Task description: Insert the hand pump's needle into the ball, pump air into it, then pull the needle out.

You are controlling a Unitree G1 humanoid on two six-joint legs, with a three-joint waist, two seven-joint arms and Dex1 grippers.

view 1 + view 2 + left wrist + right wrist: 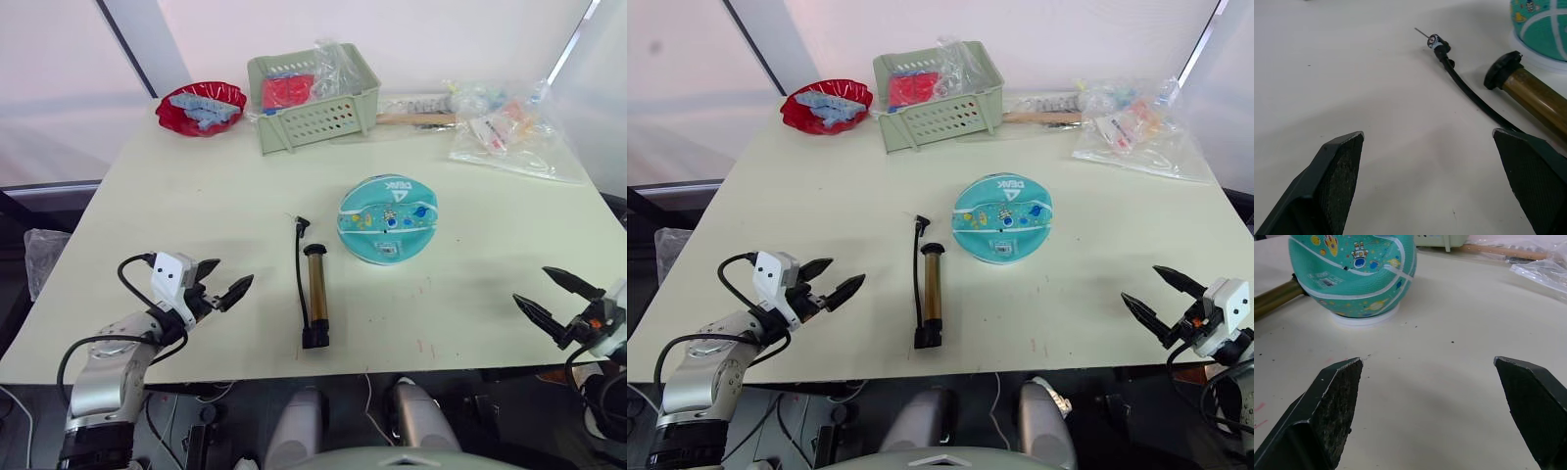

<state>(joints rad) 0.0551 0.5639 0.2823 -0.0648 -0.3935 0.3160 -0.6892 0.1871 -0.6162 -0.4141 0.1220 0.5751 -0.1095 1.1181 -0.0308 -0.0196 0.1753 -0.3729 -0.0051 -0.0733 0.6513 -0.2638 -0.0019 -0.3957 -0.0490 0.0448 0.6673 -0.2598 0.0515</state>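
Left gripper (220,279) hovers with fingers spread, empty, near the table's (196,196) front edge. Beside it lies the hand pump (314,294), needle (1421,33) pointing away; that thin pin looks bendable, so the black fitting seems the safer hold. The ball (387,218) sits right, probably soft. Right gripper (552,297) also gapes.

Red bowl (202,108), green basket (313,110), plastic bags (509,132).

Bare surface (196,211) is lying open all around the ball (387,219); the hand pump (314,294) is lying just left.
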